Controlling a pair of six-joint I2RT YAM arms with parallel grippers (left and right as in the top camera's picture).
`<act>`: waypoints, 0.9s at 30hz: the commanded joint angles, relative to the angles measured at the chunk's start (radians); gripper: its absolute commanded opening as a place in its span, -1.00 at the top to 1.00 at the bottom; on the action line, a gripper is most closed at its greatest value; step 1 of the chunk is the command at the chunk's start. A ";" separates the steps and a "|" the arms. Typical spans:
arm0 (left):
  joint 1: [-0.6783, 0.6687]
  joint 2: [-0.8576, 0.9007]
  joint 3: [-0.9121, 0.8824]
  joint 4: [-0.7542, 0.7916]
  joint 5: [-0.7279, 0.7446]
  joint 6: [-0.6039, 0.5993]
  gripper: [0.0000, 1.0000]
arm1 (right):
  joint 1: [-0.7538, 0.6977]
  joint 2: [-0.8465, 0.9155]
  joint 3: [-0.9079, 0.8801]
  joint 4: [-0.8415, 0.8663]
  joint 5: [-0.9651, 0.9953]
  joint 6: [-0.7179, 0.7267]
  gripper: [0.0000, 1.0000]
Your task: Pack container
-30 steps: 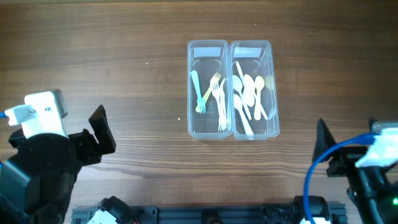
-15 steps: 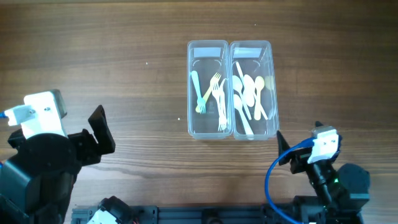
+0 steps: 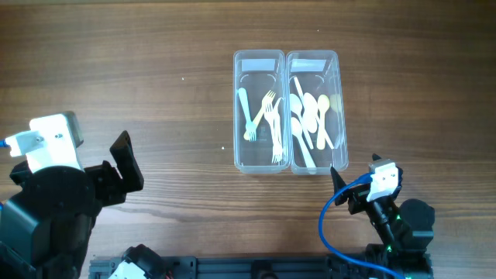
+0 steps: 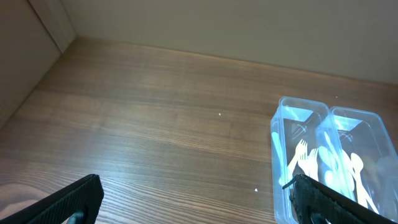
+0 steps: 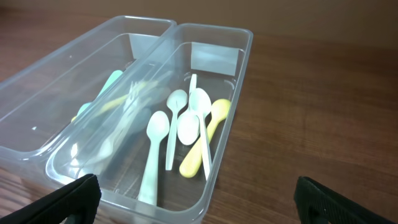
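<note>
Two clear plastic containers stand side by side at the table's middle. The left container (image 3: 259, 56) holds forks (image 3: 267, 116), one green, one yellow, some white. The right container (image 3: 313, 56) holds white spoons (image 3: 310, 116) and a yellow one (image 5: 205, 134). My right gripper (image 3: 345, 188) is open and empty, just in front of the spoon container's near end (image 5: 205, 202). My left gripper (image 3: 124, 167) is open and empty at the front left, far from the containers (image 4: 199, 205). Both containers show at the right of the left wrist view (image 4: 329, 155).
A blue cable (image 3: 329, 225) loops beside the right arm. A wall edge (image 4: 56, 28) runs along the far left in the left wrist view. Bare wooden table (image 3: 155, 85) lies left of the containers.
My right arm has come down, and a little to the left, to just in front of the spoon container. The left arm and the containers have not moved.
</note>
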 commanded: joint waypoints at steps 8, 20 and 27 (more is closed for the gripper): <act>0.003 -0.002 0.006 0.002 -0.017 -0.009 -0.99 | 0.002 -0.012 -0.003 0.012 -0.017 0.014 -1.00; 0.003 -0.002 0.006 0.002 -0.017 -0.010 -1.00 | 0.002 -0.012 -0.003 0.012 -0.017 0.014 -0.99; 0.121 -0.003 0.004 0.000 0.118 -0.010 -1.00 | 0.002 -0.012 -0.003 0.012 -0.017 0.014 -1.00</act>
